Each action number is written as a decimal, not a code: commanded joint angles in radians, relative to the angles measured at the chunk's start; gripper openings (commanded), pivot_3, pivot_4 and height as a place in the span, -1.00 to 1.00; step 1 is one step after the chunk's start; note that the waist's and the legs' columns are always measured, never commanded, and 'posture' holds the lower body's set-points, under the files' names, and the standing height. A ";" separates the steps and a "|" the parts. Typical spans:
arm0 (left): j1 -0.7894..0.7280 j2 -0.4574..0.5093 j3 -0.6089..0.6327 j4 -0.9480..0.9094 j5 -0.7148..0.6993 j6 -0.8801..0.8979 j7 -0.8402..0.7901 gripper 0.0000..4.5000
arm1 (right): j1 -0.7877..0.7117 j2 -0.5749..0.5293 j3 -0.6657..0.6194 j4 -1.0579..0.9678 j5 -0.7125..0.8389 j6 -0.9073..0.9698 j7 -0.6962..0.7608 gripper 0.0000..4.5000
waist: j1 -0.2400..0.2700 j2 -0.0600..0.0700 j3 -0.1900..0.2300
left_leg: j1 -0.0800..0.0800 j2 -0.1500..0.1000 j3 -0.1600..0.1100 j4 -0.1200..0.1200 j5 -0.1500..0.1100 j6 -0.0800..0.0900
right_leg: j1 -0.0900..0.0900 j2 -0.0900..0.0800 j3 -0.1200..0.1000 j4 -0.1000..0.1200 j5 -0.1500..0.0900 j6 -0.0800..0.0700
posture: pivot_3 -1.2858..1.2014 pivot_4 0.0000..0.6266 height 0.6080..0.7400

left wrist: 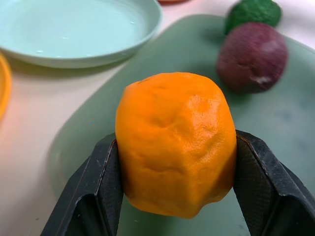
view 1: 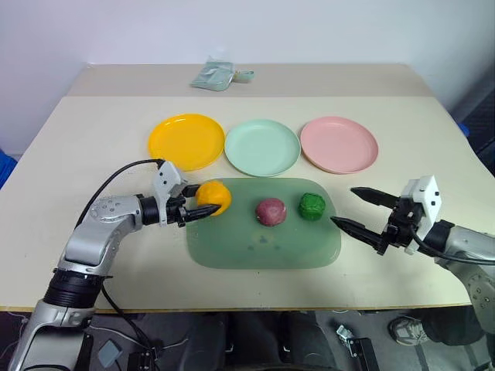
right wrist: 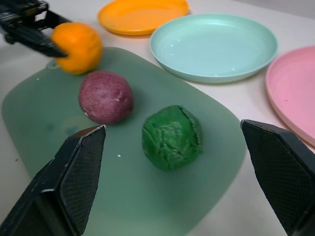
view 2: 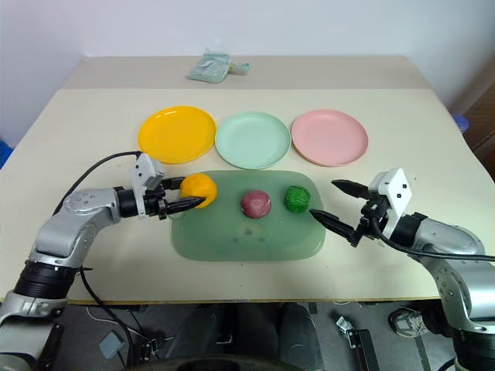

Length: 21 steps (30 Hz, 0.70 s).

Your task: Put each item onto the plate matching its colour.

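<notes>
My left gripper (view 1: 206,204) is shut on the orange-yellow item (view 1: 214,196) at the left end of the translucent green board (view 1: 263,243); its black fingers (left wrist: 103,191) press the item's two sides. The maroon-purple item (view 1: 271,211) and the bumpy dark green item (view 1: 312,206) rest on the board. Behind the board stand the yellow plate (view 1: 186,141), the mint green plate (view 1: 261,147) and the pink plate (view 1: 339,144), all bare. My right gripper (view 1: 357,209) is open, off the board's right edge, its fingers wide apart and pointing toward the green item (right wrist: 172,137).
A small pale green packet (view 1: 219,76) lies at the table's far edge. The beige table (view 1: 93,147) has free room to the left and right of the plates and along its front edge.
</notes>
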 commanded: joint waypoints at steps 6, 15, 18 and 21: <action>-0.355 -0.101 0.110 0.446 0.207 -0.101 0.457 0.08 | -0.111 0.062 0.131 -0.034 0.001 -0.036 0.032 1.00 | -0.002 -0.001 0.000 | 0.000 -0.001 -0.001 0.000 0.000 0.001 | 0.001 0.001 -0.001 0.001 0.000 0.001 | 0.03 -0.52 1.00; -0.545 -0.143 0.116 0.802 0.268 -0.248 0.473 0.97 | -0.193 0.137 0.269 -0.122 -0.045 0.005 -0.073 1.00 | -0.001 -0.004 0.002 | -0.001 -0.001 0.000 0.001 -0.001 0.001 | 0.000 0.001 -0.002 0.002 0.000 0.002 | 0.03 -0.52 1.00; -0.545 -0.129 0.113 0.793 0.288 -0.301 0.474 0.97 | -0.211 0.125 0.303 -0.149 -0.060 0.030 -0.090 1.00 | -0.003 -0.004 0.002 | -0.001 -0.001 0.000 0.001 -0.001 0.001 | 0.000 0.001 -0.002 0.002 0.000 0.002 | 0.03 -0.52 1.00; -0.495 -0.100 0.130 0.706 0.286 -0.361 0.455 0.97 | -0.240 0.119 0.353 -0.160 -0.095 0.050 -0.102 1.00 | -0.004 -0.004 0.002 | -0.001 -0.001 0.000 0.001 0.000 0.001 | 0.000 0.001 -0.002 0.002 0.000 0.002 | 0.03 -0.52 1.00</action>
